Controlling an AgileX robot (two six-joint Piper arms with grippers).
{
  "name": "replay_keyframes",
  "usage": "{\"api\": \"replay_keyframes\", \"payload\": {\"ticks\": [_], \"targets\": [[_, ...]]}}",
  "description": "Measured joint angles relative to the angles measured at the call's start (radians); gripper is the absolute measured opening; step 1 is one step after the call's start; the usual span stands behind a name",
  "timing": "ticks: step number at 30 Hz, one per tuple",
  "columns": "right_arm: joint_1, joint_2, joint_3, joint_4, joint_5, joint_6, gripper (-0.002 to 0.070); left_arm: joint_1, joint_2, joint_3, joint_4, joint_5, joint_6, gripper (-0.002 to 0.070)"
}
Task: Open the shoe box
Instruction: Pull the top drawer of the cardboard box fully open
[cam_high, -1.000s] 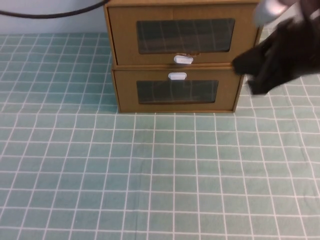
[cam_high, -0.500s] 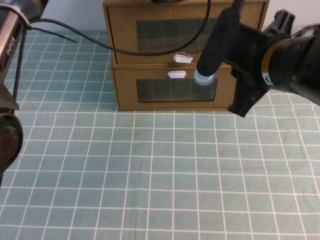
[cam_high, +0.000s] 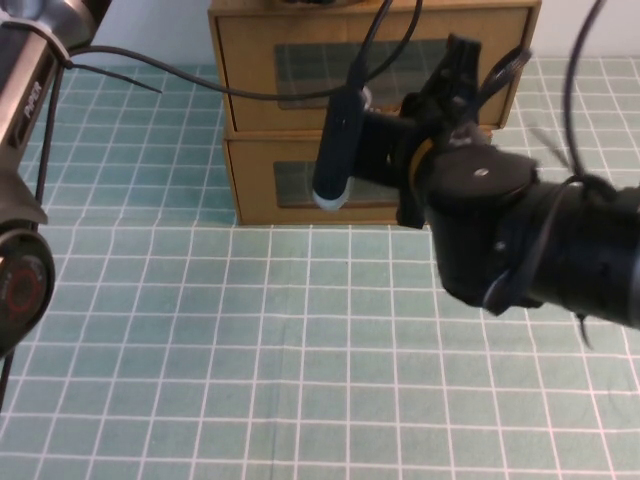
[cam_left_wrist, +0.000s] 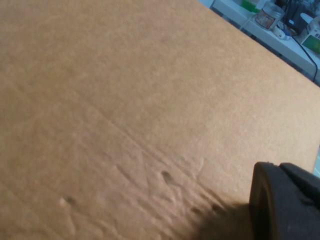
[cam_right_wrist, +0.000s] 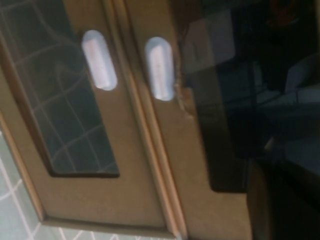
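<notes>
Two brown cardboard shoe boxes with dark windows are stacked at the table's far edge, the upper box (cam_high: 250, 60) on the lower box (cam_high: 255, 180). Both look closed. My right arm crosses in front of them and hides their handles in the high view; my right gripper (cam_high: 458, 55) is shut and points at the upper box's front. The right wrist view shows the lower box's white handle (cam_right_wrist: 99, 60) and the upper box's white handle (cam_right_wrist: 160, 67) close together, with my right gripper (cam_right_wrist: 285, 200) beside the upper window. My left gripper (cam_left_wrist: 287, 200) hovers close over bare cardboard (cam_left_wrist: 125, 100).
A teal checked cloth (cam_high: 200, 350) covers the table. My left arm's base and links (cam_high: 25, 150) stand at the left edge, and a black cable (cam_high: 200, 85) runs from them across the upper box. The right arm's bulk (cam_high: 520, 230) fills the middle right.
My right arm has swung in from the right edge to the front of the boxes, now covering both handles. The left arm has come into view at the left edge.
</notes>
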Motion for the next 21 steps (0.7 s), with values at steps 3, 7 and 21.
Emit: {"api": "replay_keyframes", "payload": {"ticks": [3,7,21], "targets": [[0.0,0.04,0.0,-0.044,0.001,0.052,-0.001,0.004,0.0,0.0,-0.007,0.0,-0.003,-0.0006],[0.0,0.072,0.0,-0.065,-0.033,0.074,0.0063,0.017,0.009,0.0,-0.051,0.004,-0.006,-0.0006],[-0.025,0.183,0.0,-0.175,-0.075,0.1,0.0353,0.041,0.015,0.0,-0.102,0.012,0.004,-0.0005]]}}
